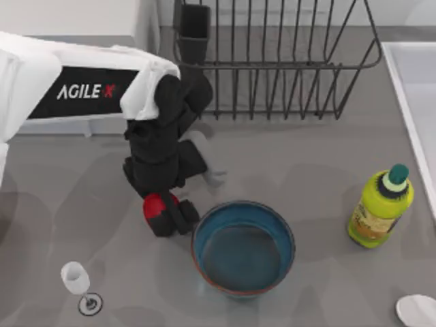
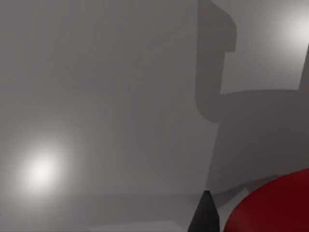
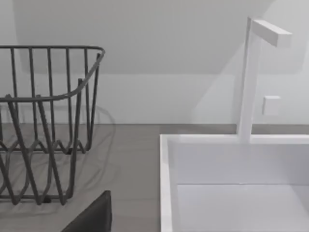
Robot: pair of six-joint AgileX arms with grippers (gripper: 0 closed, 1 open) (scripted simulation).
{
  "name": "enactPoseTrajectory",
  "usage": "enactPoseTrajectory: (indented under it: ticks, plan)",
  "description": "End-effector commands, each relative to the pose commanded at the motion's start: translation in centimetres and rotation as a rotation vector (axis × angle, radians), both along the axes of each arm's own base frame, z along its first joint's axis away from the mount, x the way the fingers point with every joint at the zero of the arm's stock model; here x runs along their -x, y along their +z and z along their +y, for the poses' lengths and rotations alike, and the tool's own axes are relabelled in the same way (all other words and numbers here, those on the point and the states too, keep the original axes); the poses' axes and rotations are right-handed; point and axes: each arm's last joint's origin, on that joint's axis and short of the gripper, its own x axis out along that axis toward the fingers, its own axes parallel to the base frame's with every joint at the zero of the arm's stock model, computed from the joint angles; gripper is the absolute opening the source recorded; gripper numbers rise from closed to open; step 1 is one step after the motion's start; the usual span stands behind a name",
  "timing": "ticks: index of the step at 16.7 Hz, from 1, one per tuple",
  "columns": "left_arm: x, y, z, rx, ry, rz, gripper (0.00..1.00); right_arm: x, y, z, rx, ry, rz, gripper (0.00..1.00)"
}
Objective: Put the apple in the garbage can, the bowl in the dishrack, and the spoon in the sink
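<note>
Table (image 1: pixel 327 163): one bowl (image 1: pixel 243 248), one apple (image 1: pixel 156 206).

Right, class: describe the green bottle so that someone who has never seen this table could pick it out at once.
Start at the big dark wire dishrack at the back of the table, then come forward along the pale sink on the right. The green bottle stands upright on the table beside the sink's rim, right of the teal bowl. It alone is yellow-green, with a dark green cap.

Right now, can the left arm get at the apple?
Probably yes. The left hand is already down at the apple, just left of the bowl, with nothing between them. Whether it grips the apple can't be told.
</note>
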Motion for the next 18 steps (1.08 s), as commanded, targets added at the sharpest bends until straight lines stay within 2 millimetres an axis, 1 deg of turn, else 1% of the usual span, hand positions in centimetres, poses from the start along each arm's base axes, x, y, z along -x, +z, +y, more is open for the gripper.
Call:
enactPoseTrajectory:
  ticks: [6,7,9,11,16,18]
  plan:
    - [0.0,0.0,0.0,0.000,0.000,0.000,0.00,0.0,0.0,0.0,0.000,0.000,0.000,1.00]
    - [0.4,0.5,-0.2,0.024,0.011,0.016,0.00,0.0,0.0,0.0,0.000,0.000,0.000,1.00]
    - [0.2,1.0,-0.3,0.026,0.010,0.013,0.00,0.0,0.0,0.0,0.000,0.000,0.000,1.00]
    - [0.0,2.6,-0.4,0.027,0.012,0.011,0.00,0.0,0.0,0.0,0.000,0.000,0.000,1.00]
    - [0.2,8.5,-0.3,0.017,0.010,0.028,0.00,0.0,0.0,0.0,0.000,0.000,0.000,1.00]
    - [0.3,10.2,-0.2,0.022,0.011,0.019,0.00,0.0,0.0,0.0,0.000,0.000,0.000,1.00]
